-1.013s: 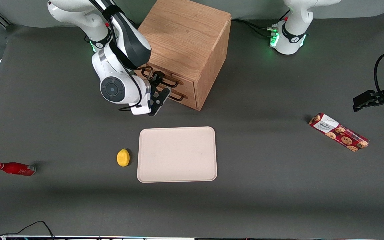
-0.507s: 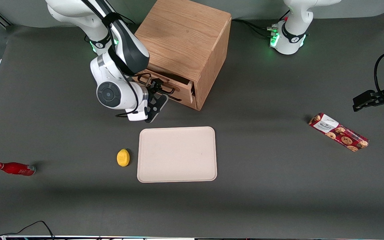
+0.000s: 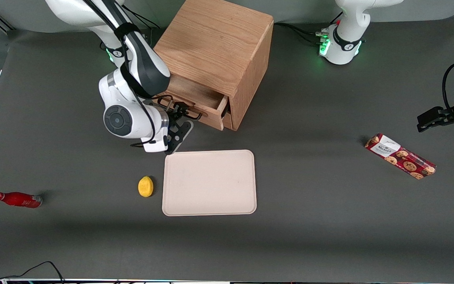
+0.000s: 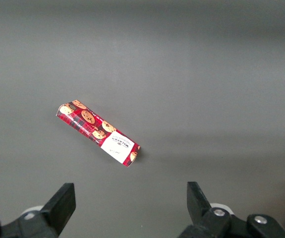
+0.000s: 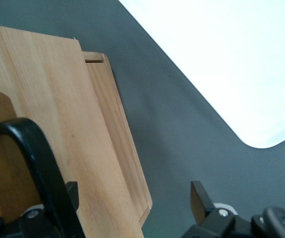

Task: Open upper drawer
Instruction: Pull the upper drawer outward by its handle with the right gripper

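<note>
The light-oak cabinet (image 3: 215,43) stands at the back of the table. Its upper drawer (image 3: 197,96) is pulled partway out, so the inside of its shallow tray shows. The drawer's thin black bar handle (image 3: 187,114) lies against my right gripper (image 3: 179,115), which sits just in front of the drawer. In the right wrist view the gripper (image 5: 132,196) is open. Its fingers (image 5: 199,197) are spread wide across the drawer front (image 5: 48,99). The handle (image 5: 35,158) runs close past one finger. The lower drawer is mostly hidden under the upper one.
A beige tray (image 3: 209,182) lies nearer the front camera than the gripper, with a yellow lemon (image 3: 145,186) beside it. A red bottle (image 3: 17,199) lies toward the working arm's end. A red cookie box (image 3: 400,156) (image 4: 97,133) lies toward the parked arm's end.
The upper drawer has slid out of the cabinet toward the front camera. My right gripper and wrist have drawn back with its handle, closer to the beige tray.
</note>
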Robot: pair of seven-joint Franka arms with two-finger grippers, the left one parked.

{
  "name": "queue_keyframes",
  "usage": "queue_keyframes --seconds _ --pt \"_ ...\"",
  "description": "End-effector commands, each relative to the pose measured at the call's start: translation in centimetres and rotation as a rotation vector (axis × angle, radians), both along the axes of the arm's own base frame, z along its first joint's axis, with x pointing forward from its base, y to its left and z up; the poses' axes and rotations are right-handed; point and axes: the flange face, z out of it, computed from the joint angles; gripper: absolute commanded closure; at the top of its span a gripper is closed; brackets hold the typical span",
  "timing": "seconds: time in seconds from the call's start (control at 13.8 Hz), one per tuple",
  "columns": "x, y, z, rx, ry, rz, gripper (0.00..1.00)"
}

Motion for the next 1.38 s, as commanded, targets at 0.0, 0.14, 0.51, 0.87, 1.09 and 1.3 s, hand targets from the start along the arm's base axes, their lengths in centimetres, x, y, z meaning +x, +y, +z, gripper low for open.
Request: queue_keyframes --seconds 0.0,0.14,0.51,0.87,1.09,1.3 --pt "1.7 -0.9 -0.1 0.013 -0.023 0.034 0.0" --pt "2.2 -1.7 -0.4 0.018 -0.022 0.037 0.0" --pt "3.7 -2.9 -0.6 0.029 -0.035 0.036 0.0" --pt "6.5 -4.8 -0.6 0.044 -0.069 0.041 0.0" --pt "7.9 -5.8 -1.0 0.049 -0.079 0.026 0.0" --pt "8.9 -5.9 -1.5 0.057 -0.087 0.038 0.0"
